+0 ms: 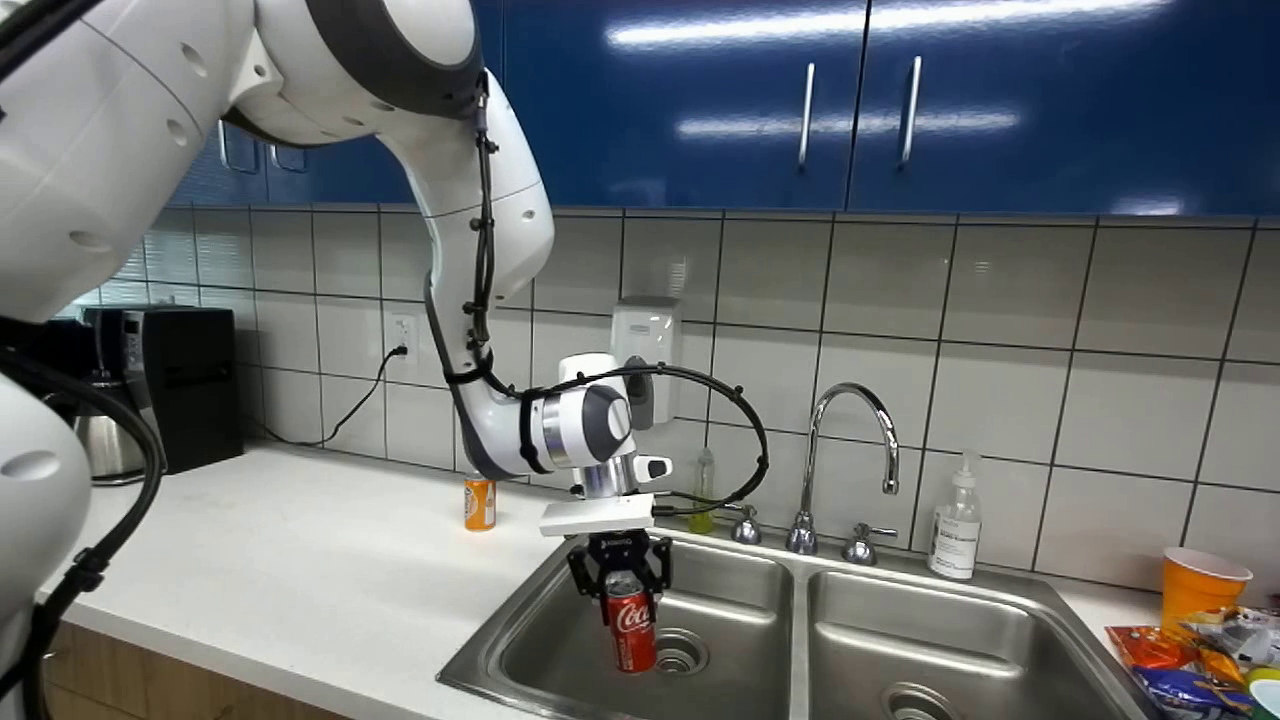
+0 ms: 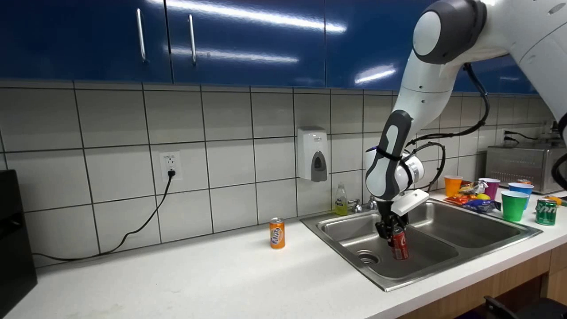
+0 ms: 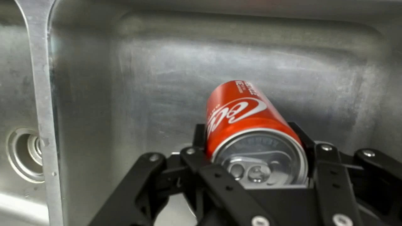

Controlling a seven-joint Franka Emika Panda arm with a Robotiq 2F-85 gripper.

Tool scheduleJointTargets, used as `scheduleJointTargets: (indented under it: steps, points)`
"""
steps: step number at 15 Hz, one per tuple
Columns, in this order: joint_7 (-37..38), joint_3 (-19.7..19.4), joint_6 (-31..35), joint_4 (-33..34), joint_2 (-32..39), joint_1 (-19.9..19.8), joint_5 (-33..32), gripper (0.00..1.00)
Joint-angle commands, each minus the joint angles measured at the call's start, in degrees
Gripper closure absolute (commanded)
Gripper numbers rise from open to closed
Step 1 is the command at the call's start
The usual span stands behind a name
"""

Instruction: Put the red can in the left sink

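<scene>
The red can (image 1: 634, 640) has white lettering and a silver top. It is inside the left sink (image 1: 545, 640), a steel basin with rounded corners, in both exterior views. My gripper (image 1: 630, 606) points down from above with one finger on each side of the can's upper part, shut on it. The can (image 2: 400, 248) stands near upright, slightly tilted; I cannot tell whether its base touches the basin floor. In the wrist view the can (image 3: 238, 110) sits between the black fingers of my gripper (image 3: 249, 135), silver top facing the camera.
The right basin (image 1: 920, 640) lies beyond the divider. The faucet (image 1: 808, 450) and its handles stand behind the sink. An orange can (image 2: 277, 234) stands on the counter. A soap bottle (image 1: 956, 525), cups (image 2: 514, 206) and snack bags stand around the sink's far end.
</scene>
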Motion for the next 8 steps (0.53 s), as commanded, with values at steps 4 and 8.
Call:
scheduleJointTargets:
  steps: [4, 8]
  points:
    - [4.08, -0.98, 4.4, 3.93, 5.25, 1.5, 0.83, 0.62]
    - [5.7, -0.81, 6.29, 4.08, 7.57, 1.79, 3.04, 0.62]
